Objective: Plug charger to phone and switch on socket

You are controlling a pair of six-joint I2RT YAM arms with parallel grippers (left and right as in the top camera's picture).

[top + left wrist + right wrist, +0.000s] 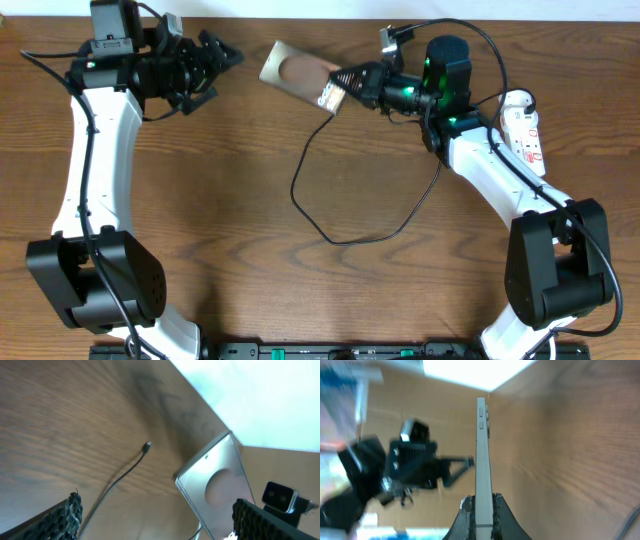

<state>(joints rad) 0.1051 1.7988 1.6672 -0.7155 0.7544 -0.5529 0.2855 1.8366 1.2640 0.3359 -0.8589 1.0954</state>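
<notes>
Beside the phone (300, 72), loose charger (296, 190) cable; socket (527, 125) well apart

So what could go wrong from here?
The right jaws pinch the phone only at one end, so it might pivot or slip. The small charger tip lies loose on the table while the left jaws hang open, holding nothing; gripping it cleanly may be hard. The charger cable loops near the right arm and could snag.
</notes>
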